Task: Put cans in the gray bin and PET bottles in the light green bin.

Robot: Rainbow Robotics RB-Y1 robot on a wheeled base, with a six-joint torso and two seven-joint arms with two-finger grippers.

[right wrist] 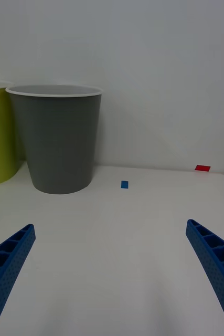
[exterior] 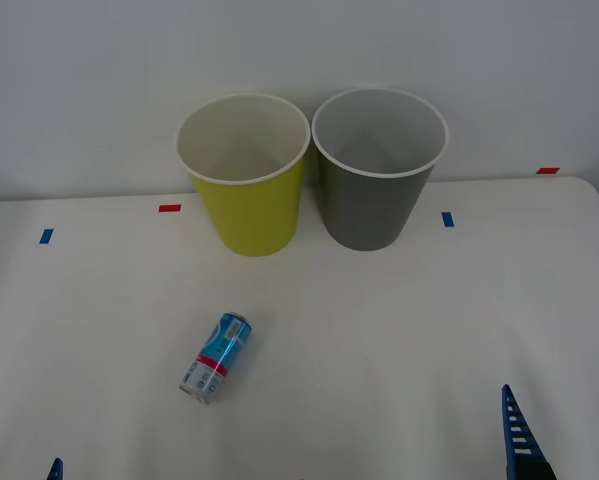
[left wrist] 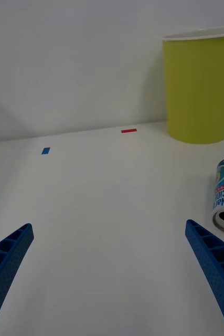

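Two bins and one can sit on the white counter (exterior: 399, 330). Going left to right: the left pincer (left wrist: 109, 273) hangs low at the near left edge, its two blue ribbed fingers (left wrist: 7, 262) spread wide apart and holding nothing. The can (exterior: 215, 357), light blue with a white and pink-red band, lies on its side on the near left part of the counter, silver end toward the robot, well apart from both bins and just beyond the left pincer's reach. Farther back stands the green bin (exterior: 247, 195), upright, with a white rim and whitish inside. Just beside it on the right stands the gray bin (exterior: 371, 190), upright too, rims nearly touching. The right pincer (right wrist: 109, 273) hangs at the near right edge, fingers likewise spread and gripping nothing.

Four tape marks lie along the far part of the counter: a blue one (exterior: 46, 236), a red one (exterior: 169, 208), another blue one (exterior: 447, 218) and another red one (exterior: 547, 171). Behind the counter rises a plain pale wall (exterior: 99, 80).
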